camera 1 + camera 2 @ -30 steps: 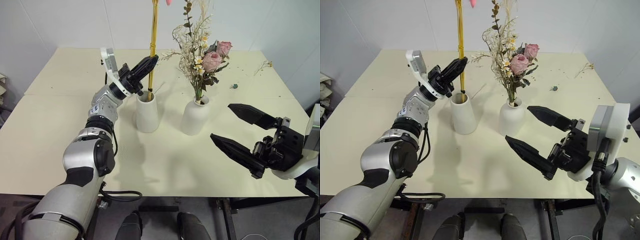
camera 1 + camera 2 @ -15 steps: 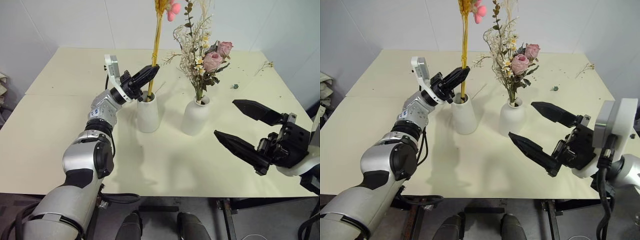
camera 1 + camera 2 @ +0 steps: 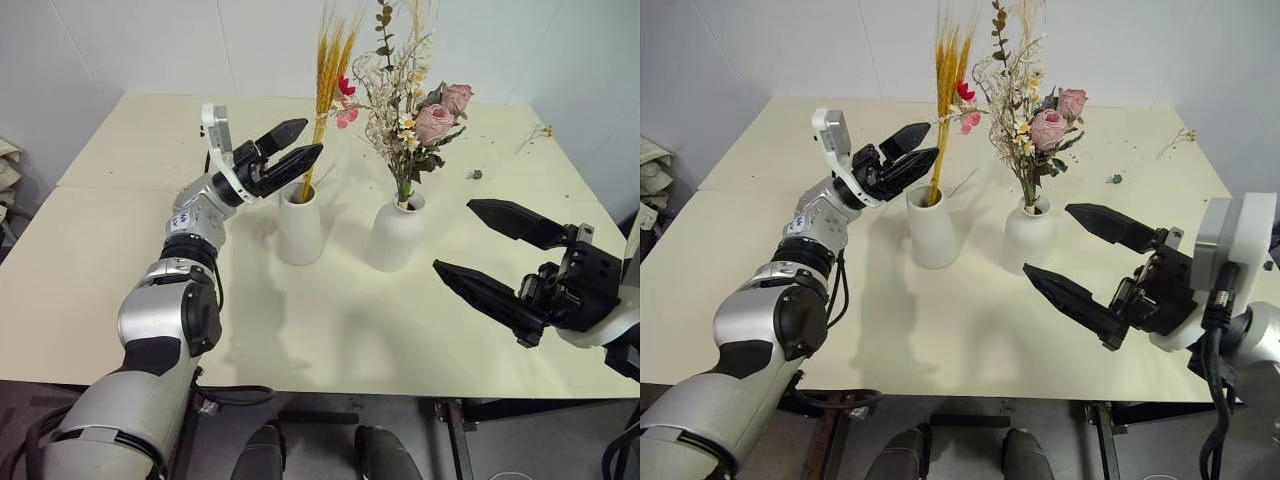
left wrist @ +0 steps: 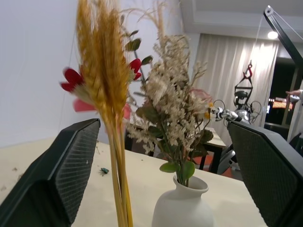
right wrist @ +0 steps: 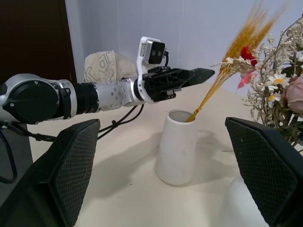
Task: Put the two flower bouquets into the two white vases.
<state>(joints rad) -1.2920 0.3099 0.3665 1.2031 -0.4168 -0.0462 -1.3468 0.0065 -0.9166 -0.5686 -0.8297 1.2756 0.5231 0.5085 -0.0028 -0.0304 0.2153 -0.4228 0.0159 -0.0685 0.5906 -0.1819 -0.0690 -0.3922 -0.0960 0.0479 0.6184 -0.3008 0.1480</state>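
My left fingers (image 3: 296, 143) are spread wide, holding nothing, just beside the wheat bunch (image 3: 328, 80) that leans in the tapered vase (image 3: 299, 225) on the counter (image 3: 110, 250). The rose bunch (image 3: 415, 110) stands in the rounded vase (image 3: 396, 232). My right fingers (image 3: 497, 258) hang released near it.

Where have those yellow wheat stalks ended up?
The wheat stalks stand in the wide-mouthed white vase near the table's middle, left of the rose bouquet's vase, beside the open left end effector.
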